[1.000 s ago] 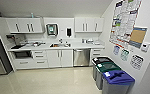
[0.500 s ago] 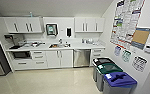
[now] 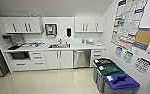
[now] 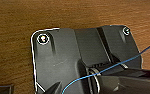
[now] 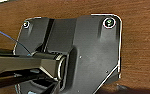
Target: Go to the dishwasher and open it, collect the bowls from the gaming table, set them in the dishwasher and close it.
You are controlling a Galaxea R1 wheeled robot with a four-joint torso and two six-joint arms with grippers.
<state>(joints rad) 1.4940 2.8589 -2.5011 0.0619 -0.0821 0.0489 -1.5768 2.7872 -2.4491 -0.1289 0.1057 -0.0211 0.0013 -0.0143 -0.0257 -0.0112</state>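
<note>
The dishwasher [image 3: 81, 58] sits shut under the counter, just right of the sink [image 3: 59, 46], its bar handle up top for pulling. It lies well ahead of the fingers; whether those are clenched or released I cannot tell.

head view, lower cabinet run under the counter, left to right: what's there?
Dark built-in oven → white drawers → white cupboard doors under the sink → dishwasher, door shut → white drawers → lidded bins along the right wall.
</note>
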